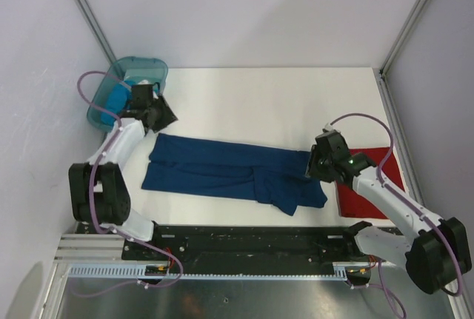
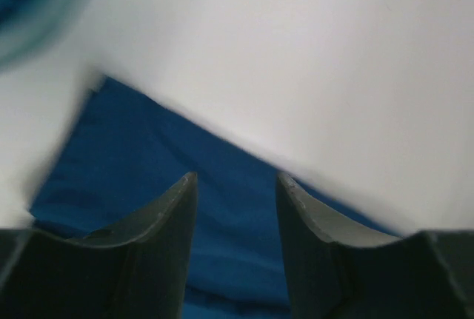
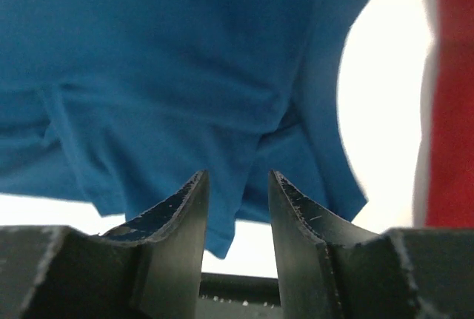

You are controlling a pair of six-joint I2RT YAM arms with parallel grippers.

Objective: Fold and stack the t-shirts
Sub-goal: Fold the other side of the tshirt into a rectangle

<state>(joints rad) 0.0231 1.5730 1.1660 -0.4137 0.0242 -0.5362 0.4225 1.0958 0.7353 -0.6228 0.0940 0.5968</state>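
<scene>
1. At the table's near-right: 1 red t-shirt, folded flat, just beside the R arm.
2. Mid-table: 1 blue t-shirt, folded into a long strip, lying L–R.
3. R gripper low over the blue shirt's right end, fingers slightly apart, nothing btwn them.
4. L gripper over the shirt's far-left corner, jaws parted, empty; arm stretched fwd.
5. Far left: 1 teal bin, blue cloth inside.
</scene>
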